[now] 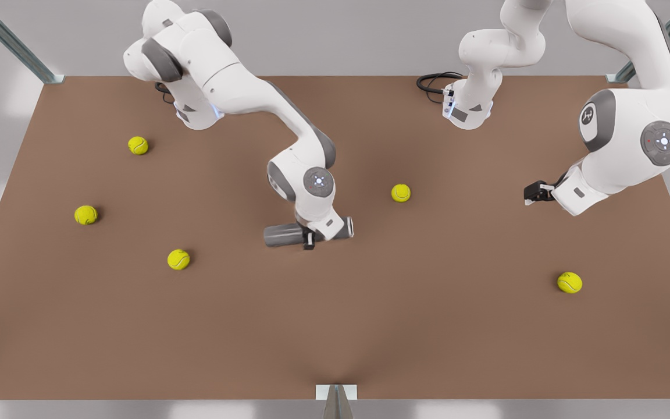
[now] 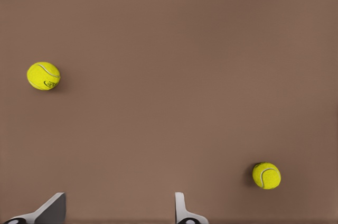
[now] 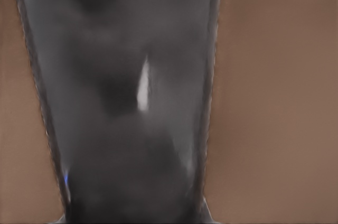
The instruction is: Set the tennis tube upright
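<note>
The tennis tube (image 1: 281, 235) is a grey cylinder lying flat on the brown table (image 1: 370, 326), near the middle. My right gripper (image 1: 312, 235) reaches down over the tube's middle, one finger on each side, shut on it. In the right wrist view the tube (image 3: 132, 102) sits between the fingertips (image 3: 207, 214), which press against its walls. My left gripper (image 1: 531, 193) hovers above the table at the front view's right, far from the tube. In the left wrist view that gripper (image 2: 117, 211) is open, with nothing between its fingers.
Several yellow-green tennis balls lie scattered: three on the front view's left (image 1: 138, 145) (image 1: 85, 215) (image 1: 178, 259), one right of the tube (image 1: 401, 192), one at the near right (image 1: 569, 282). Below the left gripper lie two balls (image 2: 43, 76) (image 2: 266, 175).
</note>
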Action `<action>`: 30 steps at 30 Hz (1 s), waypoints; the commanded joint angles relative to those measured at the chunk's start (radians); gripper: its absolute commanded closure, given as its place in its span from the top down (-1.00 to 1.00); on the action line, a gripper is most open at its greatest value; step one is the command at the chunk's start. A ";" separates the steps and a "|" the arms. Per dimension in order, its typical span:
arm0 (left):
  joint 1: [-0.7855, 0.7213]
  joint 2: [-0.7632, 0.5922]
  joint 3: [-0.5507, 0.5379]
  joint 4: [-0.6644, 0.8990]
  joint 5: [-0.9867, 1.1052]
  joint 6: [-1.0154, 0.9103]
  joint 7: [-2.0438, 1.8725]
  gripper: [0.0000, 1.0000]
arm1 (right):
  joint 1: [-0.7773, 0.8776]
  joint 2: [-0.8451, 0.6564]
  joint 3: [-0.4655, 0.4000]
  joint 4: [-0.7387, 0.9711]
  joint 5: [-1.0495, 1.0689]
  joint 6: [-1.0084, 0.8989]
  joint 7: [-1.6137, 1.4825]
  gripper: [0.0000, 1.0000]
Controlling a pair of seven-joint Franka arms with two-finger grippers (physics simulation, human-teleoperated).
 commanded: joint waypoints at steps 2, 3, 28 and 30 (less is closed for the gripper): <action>0.002 0.001 0.001 0.000 0.001 0.000 0.000 1.00 | 0.032 0.054 0.003 0.047 -0.014 0.078 0.235 -0.27; 0.002 0.001 0.001 0.000 0.001 0.000 0.000 1.00 | 0.047 0.076 0.003 0.078 -0.014 0.078 0.264 -0.27; 0.002 0.007 0.001 0.000 0.001 0.006 0.001 1.00 | 0.113 0.202 0.003 0.090 0.118 0.220 0.588 1.00; 0.002 0.009 0.001 0.000 -0.001 0.006 0.001 1.00 | 0.113 0.191 0.003 0.090 0.122 0.211 0.585 1.00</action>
